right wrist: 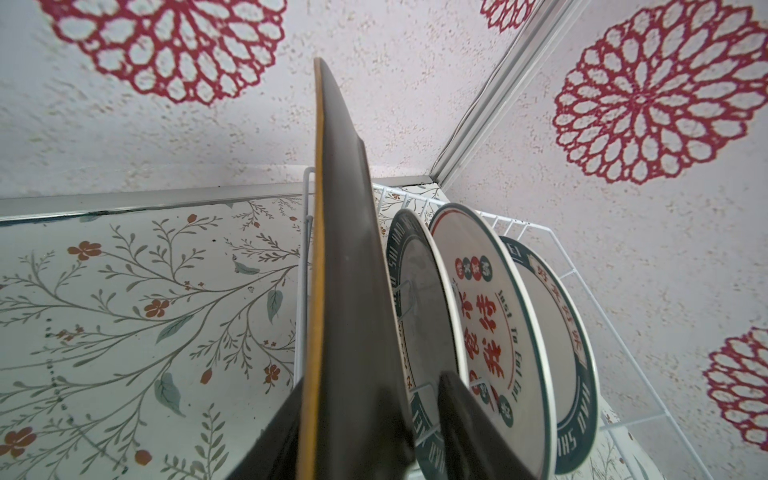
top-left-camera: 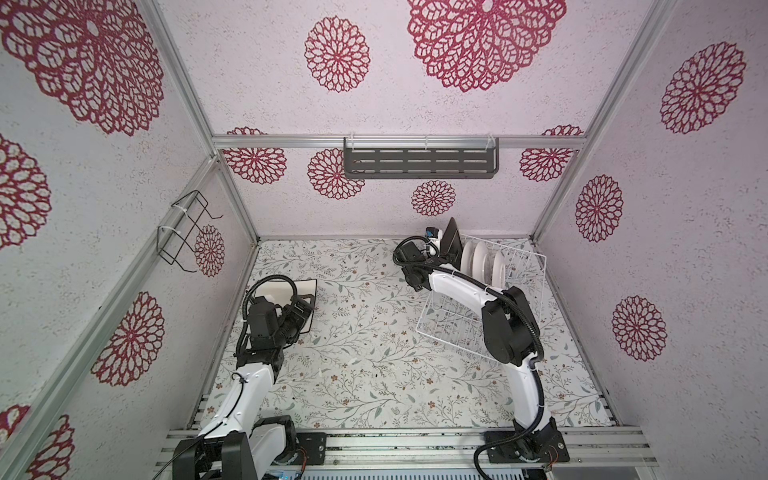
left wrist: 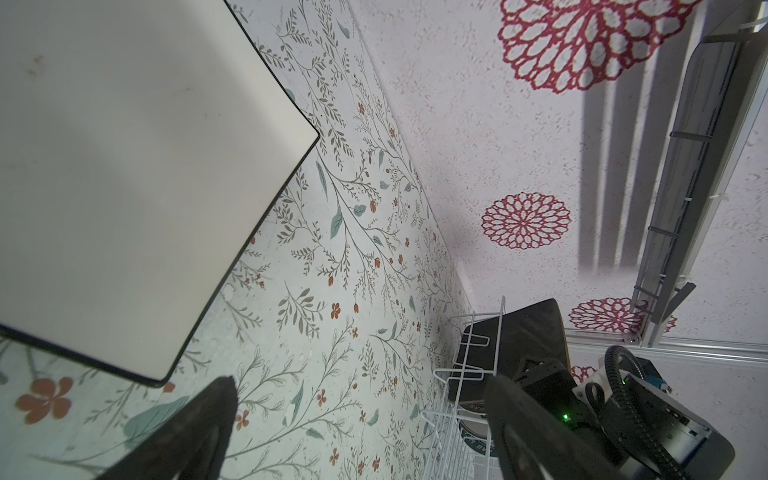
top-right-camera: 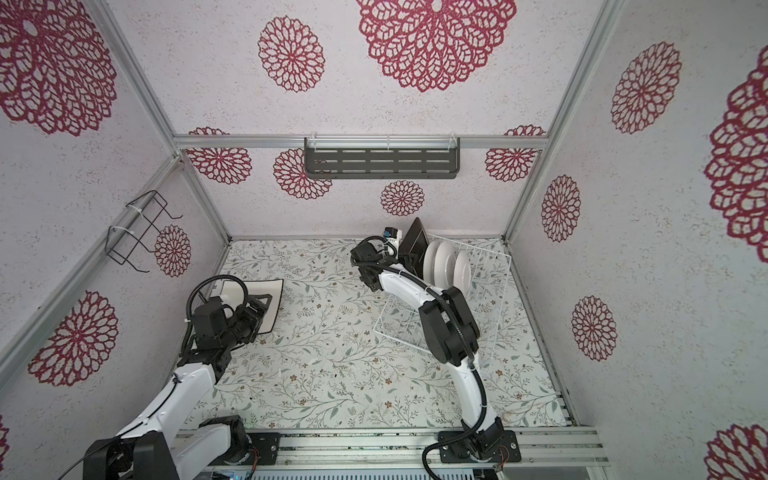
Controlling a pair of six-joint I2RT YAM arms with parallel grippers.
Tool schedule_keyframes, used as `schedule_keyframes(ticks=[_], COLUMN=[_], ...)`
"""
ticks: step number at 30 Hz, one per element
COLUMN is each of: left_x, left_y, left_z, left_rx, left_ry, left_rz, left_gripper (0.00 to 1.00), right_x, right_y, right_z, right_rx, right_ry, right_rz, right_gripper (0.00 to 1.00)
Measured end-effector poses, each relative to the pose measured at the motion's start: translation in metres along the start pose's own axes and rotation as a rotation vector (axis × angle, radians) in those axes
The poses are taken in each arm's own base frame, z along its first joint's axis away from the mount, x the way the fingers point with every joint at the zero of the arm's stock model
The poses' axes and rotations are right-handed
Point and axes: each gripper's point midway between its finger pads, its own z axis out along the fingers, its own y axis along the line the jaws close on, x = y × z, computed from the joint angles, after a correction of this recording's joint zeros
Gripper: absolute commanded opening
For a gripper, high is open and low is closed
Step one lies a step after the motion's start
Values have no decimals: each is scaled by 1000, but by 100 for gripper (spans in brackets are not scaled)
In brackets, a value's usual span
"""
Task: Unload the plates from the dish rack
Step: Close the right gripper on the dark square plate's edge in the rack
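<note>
**Right jaws astride the black plate; left jaws wide and empty**

Dish rack (top-left-camera: 524,266): sits skewed on the right far part of the floral table (top-left-camera: 374,332). Four plates stand on edge in it.

- Square black plate (right wrist: 345,291): in the end slot, on the side facing the right arm's wrist. It stands taller than the others.
- Three round white plates (top-left-camera: 478,262): in the slots just behind it, close together. The right wrist view shows the first (right wrist: 419,311) with a lettered dark-teal rim, the middle one (right wrist: 486,316) with red characters, and the third (right wrist: 552,332) with a teal rim.

Right gripper (right wrist: 374,378): partly open, with one finger on each side of the black plate's lower edge. The outer finger (right wrist: 286,419) lies against the plate's brown-edged face. The inner finger (right wrist: 457,399) sits between the black plate and the first round plate, and a narrow gap to the black plate shows. No firm clamp is visible.

Square white plate with dark edge (top-left-camera: 308,287): lies flat on the left side of the table, outside the rack.

Left gripper (left wrist: 360,380): fingers spread as wide as they go, nothing between them. In both top views it sits over the white plate's near edge. The left wrist view shows its fingertip (left wrist: 224,386) clear of the plate's corner.
</note>
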Motion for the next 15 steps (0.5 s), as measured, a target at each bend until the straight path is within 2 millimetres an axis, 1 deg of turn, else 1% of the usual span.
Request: schedule_keyframes(ticks=[15], left_x=[0], left_y=[-1], left_z=[0], left_rx=[2], left_ry=[-1], left_rz=[1], left_gripper=[97], right_x=[4], right_y=[3], right_z=[3], right_rx=[6], right_ry=[0], right_rz=[-16], right_gripper=[33])
